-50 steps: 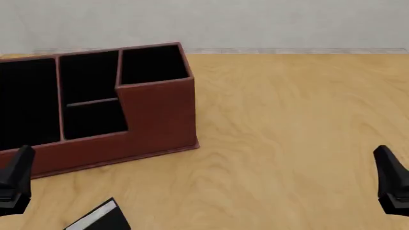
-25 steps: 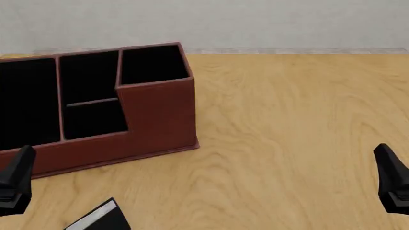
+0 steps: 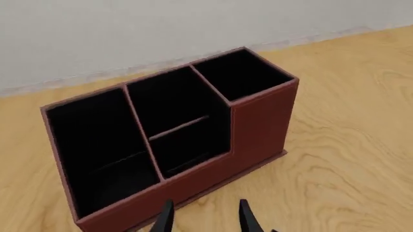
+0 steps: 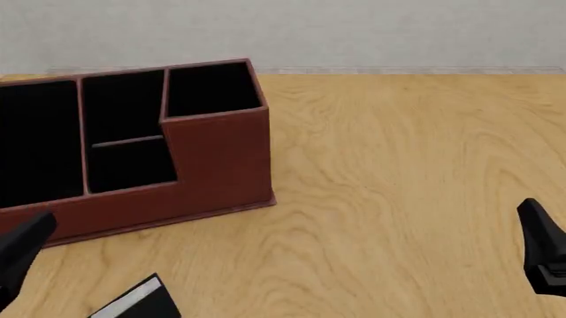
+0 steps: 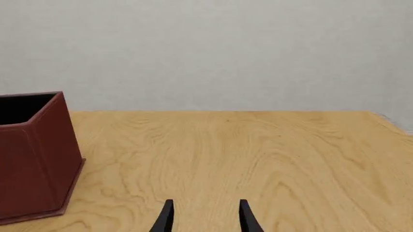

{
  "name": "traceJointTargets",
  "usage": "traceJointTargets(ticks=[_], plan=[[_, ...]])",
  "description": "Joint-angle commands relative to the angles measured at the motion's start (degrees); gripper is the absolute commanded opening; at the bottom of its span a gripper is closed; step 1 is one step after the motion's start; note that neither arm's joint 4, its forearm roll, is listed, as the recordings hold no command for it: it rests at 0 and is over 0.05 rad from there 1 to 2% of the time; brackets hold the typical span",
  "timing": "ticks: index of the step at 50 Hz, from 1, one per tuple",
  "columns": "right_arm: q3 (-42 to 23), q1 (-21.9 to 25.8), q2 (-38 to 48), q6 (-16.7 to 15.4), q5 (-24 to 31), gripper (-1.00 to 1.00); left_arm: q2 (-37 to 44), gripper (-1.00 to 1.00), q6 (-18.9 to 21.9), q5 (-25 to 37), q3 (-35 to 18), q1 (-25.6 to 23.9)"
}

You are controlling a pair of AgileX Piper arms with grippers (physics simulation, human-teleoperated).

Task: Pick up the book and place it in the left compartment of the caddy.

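Note:
The book (image 4: 152, 306), black with a white page edge, lies on the table at the front edge of the front view, partly cut off. The reddish-brown caddy (image 4: 217, 159) stands behind it at the left. Its left compartment (image 4: 36, 139) is large, black-lined and empty. The caddy (image 3: 258, 130) and the left compartment (image 3: 96, 140) also show in the left wrist view. My left gripper (image 3: 205, 220) is open and empty, above the table just in front of the caddy; it is at the lower left in the front view (image 4: 25, 250), left of the book. My right gripper (image 5: 205, 217) is open and empty at the far right (image 4: 541, 246).
The caddy's middle section (image 4: 124, 139) is split by a crossbar, and its tall square section (image 4: 211, 89) is at its right end. The caddy's right end (image 5: 32, 159) shows in the right wrist view. A pale wall (image 4: 354, 33) runs along the table's far edge.
My left gripper has tilted so that its finger now leans toward the right in the front view. The right gripper, the book and the caddy have not moved.

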Motion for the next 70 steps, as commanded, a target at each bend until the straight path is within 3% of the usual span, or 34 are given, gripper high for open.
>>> traceJointTargets(ticks=[1, 2, 8, 9, 10, 12, 19, 26, 40, 57, 70], plan=[[0.2, 0.0, -0.2, 0.0, 0.0, 1.0, 5.7, 1.0, 1.8, 18.7, -15.8, -8.8], [0.2, 0.0, -0.2, 0.0, 0.0, 1.0, 6.1, 1.0, 4.0, 19.8, -17.0, -9.6], [0.2, 0.0, -0.2, 0.0, 0.0, 1.0, 9.2, 1.0, 3.8, 26.4, -20.4, -13.2], [0.2, 0.0, -0.2, 0.0, 0.0, 1.0, 9.7, 1.0, 4.0, 26.7, -20.5, -12.0], [0.2, 0.0, -0.2, 0.0, 0.0, 1.0, 9.6, 1.0, 6.8, 27.2, -21.1, -12.6], [0.2, 0.0, -0.2, 0.0, 0.0, 1.0, 10.7, 1.0, 6.5, 28.2, -21.9, -13.4], [0.2, 0.0, -0.2, 0.0, 0.0, 1.0, 13.7, 1.0, 8.0, 32.7, -20.5, -18.9], [0.2, 0.0, -0.2, 0.0, 0.0, 1.0, 15.2, 1.0, 9.4, 33.3, -17.5, -17.8], [0.2, 0.0, -0.2, 0.0, 0.0, 1.0, 15.9, 1.0, 10.1, 36.3, -15.5, -22.5], [0.2, 0.0, -0.2, 0.0, 0.0, 1.0, 16.7, 1.0, 5.4, 35.9, -12.7, -29.0], [0.2, 0.0, -0.2, 0.0, 0.0, 1.0, 18.3, 1.0, 3.3, 31.0, -7.8, -29.2]])
